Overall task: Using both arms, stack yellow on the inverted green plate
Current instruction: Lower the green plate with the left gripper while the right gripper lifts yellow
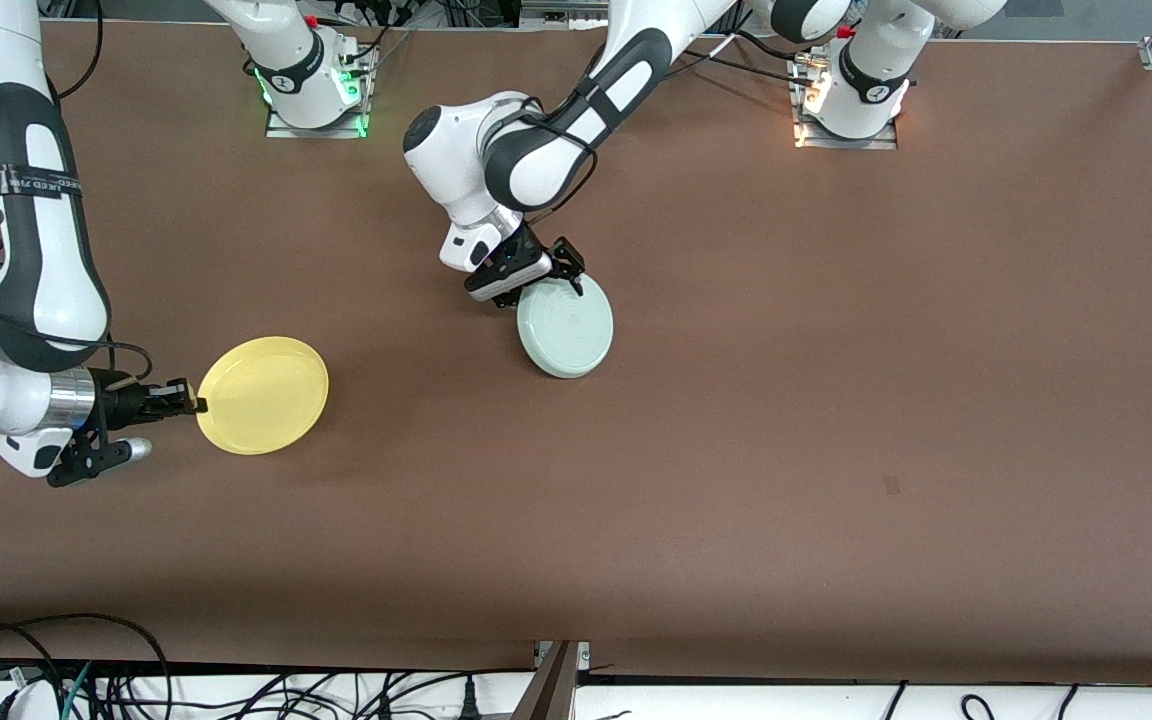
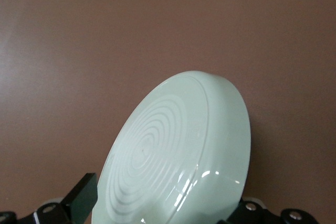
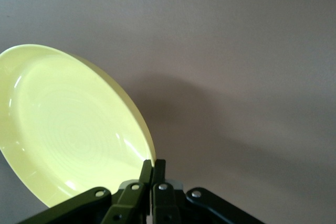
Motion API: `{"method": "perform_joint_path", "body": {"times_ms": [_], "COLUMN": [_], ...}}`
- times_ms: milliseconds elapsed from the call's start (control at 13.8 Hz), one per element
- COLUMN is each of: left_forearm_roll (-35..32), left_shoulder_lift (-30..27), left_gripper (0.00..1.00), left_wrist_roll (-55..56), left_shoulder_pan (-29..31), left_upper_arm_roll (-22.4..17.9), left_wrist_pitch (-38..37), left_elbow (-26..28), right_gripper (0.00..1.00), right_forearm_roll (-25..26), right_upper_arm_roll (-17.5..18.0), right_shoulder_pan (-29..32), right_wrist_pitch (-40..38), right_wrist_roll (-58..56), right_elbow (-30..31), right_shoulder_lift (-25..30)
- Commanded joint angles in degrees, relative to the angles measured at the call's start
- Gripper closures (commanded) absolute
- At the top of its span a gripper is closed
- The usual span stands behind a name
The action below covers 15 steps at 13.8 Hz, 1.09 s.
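The yellow plate (image 1: 263, 394) is round and shallow, of smooth glossy plastic, with faint rings moulded into its floor and a raised rim; its hollow faces up and holds nothing. The right tool (image 1: 194, 403) is pinched tight on its rim at the plate's 9 o'clock in the front view, fingers (image 3: 146, 174) almost meeting over the thin edge. In the right wrist view the plate (image 3: 73, 135) sits tilted above the brown desk (image 1: 786, 420), a soft shadow beside it.

The green plate (image 1: 566, 327) is the same shape in pale mint, turned underside up: its base shows concentric ridges and a flat ring, glossy with small highlights. Nothing rests on it. It lies near the desk's middle, toward 2 o'clock from the yellow plate and well apart from it. The left tool (image 1: 544, 275) is at its rim at 11 o'clock, fingers (image 2: 84, 195) spread wide on either side of the plate (image 2: 178, 156), which stands tilted up from the matt, plain desk.
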<state>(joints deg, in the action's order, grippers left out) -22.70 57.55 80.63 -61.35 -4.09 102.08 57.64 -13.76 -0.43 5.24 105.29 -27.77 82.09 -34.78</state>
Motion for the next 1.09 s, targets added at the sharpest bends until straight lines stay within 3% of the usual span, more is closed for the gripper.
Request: {"method": "perform_joint_path", "body": {"times_ms": [0, 436, 727, 1018], "left_forearm_roll": [5.62, 19.43, 27.25, 28.40], "left_shoulder_lift": [-0.33, -1.39, -0.86, -1.12], "left_gripper": [0.00, 0.00, 0.00, 0.00], "left_wrist_roll": [1.89, 1.81, 1.19, -2.04], "left_shoulder_pan": [1.93, 6.77, 8.96, 12.20], "left_upper_arm_roll": [0.40, 0.40, 0.40, 1.36], "left_wrist_pitch": [4.51, 17.69, 31.40, 32.31], "left_elbow": [-0.33, -0.16, 0.46, 0.63], "right_gripper": [1.00, 1.00, 1.00, 1.00], "right_forearm_roll": [-1.53, -3.29, -2.85, -2.94], "right_upper_arm_roll": [0.34, 0.25, 0.25, 0.25], "right_shoulder_pan": [0.38, 0.30, -1.02, -3.83], "right_wrist_pitch": [-2.62, -5.01, -5.10, -6.50], "right_wrist_roll": [-0.53, 1.31, 5.09, 10.27], "right_elbow": [-2.45, -4.39, -4.39, -3.95], "right_shoulder_lift": [-0.03, -0.90, -0.73, -0.47]}}
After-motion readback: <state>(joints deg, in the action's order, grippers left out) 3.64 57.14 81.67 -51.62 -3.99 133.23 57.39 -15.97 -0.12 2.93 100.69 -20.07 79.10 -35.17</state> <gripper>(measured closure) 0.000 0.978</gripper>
